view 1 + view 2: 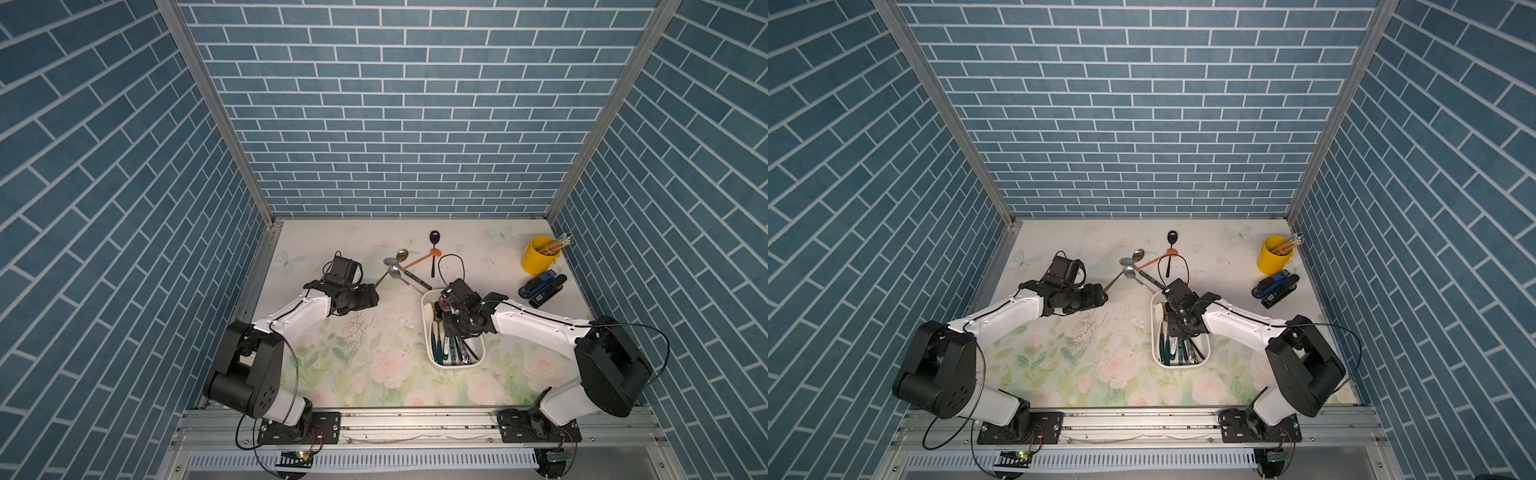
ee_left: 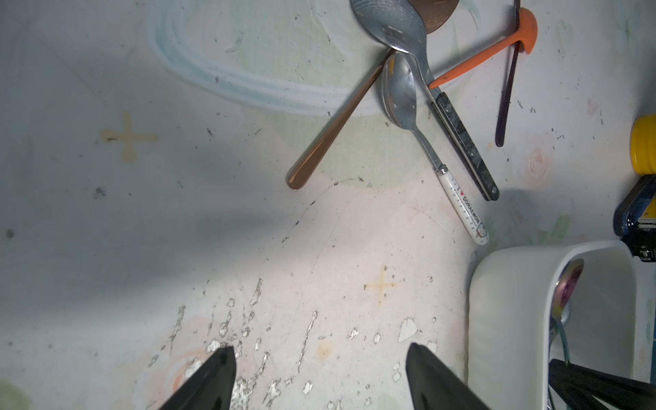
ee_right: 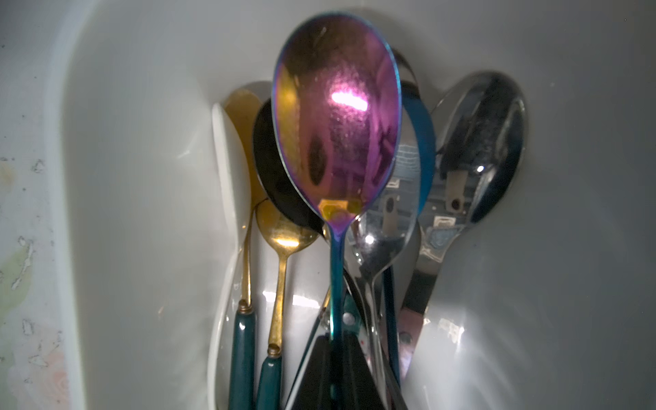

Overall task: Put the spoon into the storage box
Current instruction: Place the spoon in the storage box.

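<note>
The right gripper pinches the spoon by its thin handle, fingers pressed onto it. The bowl juts out ahead of the fingertips, low inside the box and just over the other spoons lying there. This looks like the placing step, right at release. The next move calls for parting the fingers so the spoon settles among the rest, then lifting clear without snagging a handle. The left gripper hangs with fingers spread and nothing between them. Loose spoons lie well ahead of its tips.
</note>
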Available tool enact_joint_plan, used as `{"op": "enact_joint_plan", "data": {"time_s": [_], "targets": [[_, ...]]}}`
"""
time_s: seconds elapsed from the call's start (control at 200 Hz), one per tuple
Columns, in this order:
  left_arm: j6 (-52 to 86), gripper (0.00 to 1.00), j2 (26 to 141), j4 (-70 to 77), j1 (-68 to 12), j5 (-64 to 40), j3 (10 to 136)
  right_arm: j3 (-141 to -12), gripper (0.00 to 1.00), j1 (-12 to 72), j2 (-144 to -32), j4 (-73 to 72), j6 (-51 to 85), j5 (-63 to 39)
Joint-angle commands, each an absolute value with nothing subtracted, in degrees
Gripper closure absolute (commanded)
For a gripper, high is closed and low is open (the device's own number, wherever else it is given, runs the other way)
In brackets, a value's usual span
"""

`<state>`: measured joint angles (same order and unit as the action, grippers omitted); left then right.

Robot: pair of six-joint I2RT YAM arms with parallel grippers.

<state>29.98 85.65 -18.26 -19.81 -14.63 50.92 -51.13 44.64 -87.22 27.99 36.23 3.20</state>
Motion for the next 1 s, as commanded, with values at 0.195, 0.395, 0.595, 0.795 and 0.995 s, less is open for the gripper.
{"op": "enact_joint_plan", "data": {"time_s": [0.195,0.395,0.595,0.795,0.995], "targets": [[29.22,0.19,84.20,-18.72,-16.84,-14.91,50.84,-57.39,0.65,45.14,-85.79,36.67,34.91,7.87],[28.17,0.18,83.98,-19.30,-15.87,-14.23,51.68,-67.30,0.61,45.11,-86.61,40.21,26.01,10.28],[28.02,0.19,84.76,-19.92,-14.29,-14.48,51.93,-81.83,0.59,44.92,-98.25,37.26,12.06,8.55],[27.17,0.19,85.56,-20.78,-13.80,-14.75,52.71,-97.57,0.58,43.42,-114.56,37.01,1.25,0.71],[25.91,0.19,85.87,-22.41,-13.30,-13.45,53.37,-108.37,0.58,40.79,-125.32,41.41,-1.30,-2.53]]}}
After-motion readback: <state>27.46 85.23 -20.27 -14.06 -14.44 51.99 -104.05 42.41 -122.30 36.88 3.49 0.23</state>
